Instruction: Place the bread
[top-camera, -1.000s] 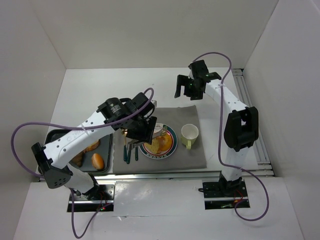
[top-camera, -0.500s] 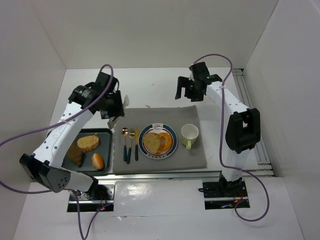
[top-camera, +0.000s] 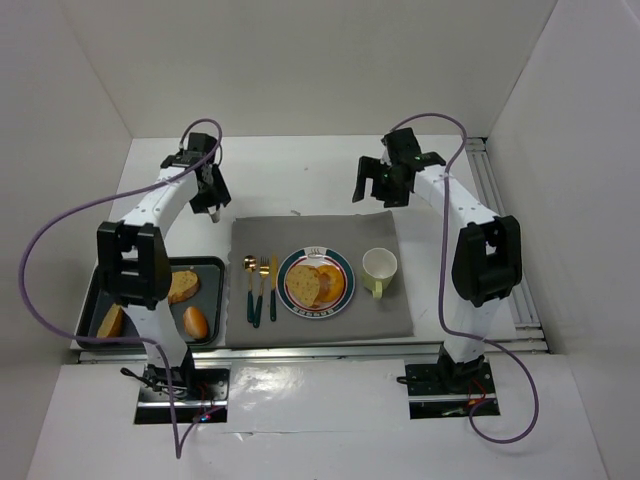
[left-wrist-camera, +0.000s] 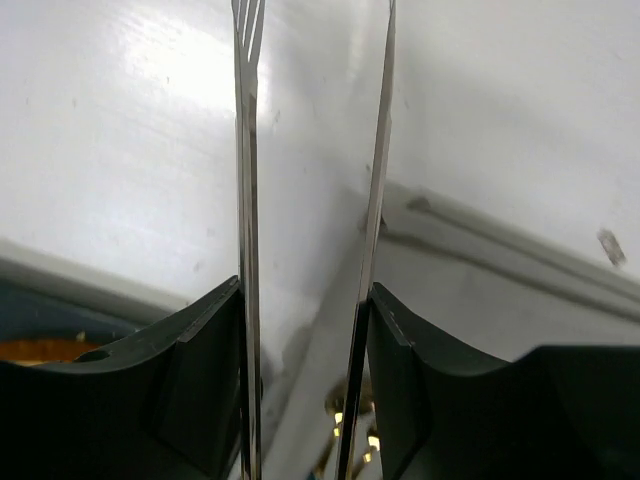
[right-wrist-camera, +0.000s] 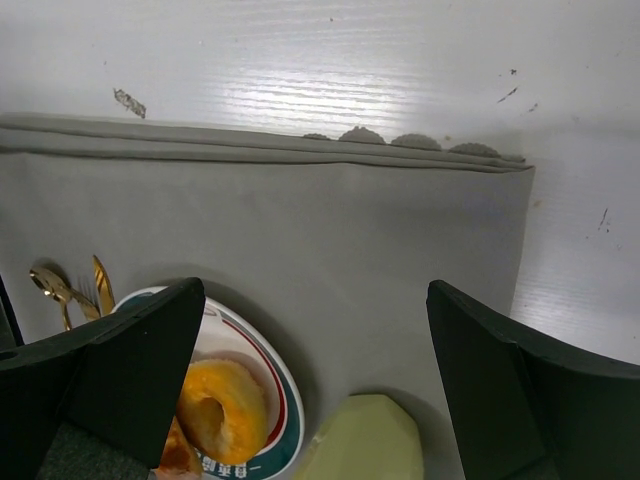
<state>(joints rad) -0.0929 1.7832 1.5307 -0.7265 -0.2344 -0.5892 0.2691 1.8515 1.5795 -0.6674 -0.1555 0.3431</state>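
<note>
Inspection: white-walled enclosure, white bench, even overhead light.
The bench (top-camera: 300, 165) is matt white, with a bright glare patch towards its far side and a few small dark marks. A plain white back wall (top-camera: 300, 60), left wall (top-camera: 50, 160) and right wall (top-camera: 575, 150) rise from its edges. An aluminium rail (top-camera: 489, 175) runs along the right side.

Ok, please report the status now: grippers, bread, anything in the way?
Left gripper part open, holding metal tongs, above the table behind the mat. Right gripper open, empty. Bread slice lies on the plate. Nothing blocks the plate.
</note>
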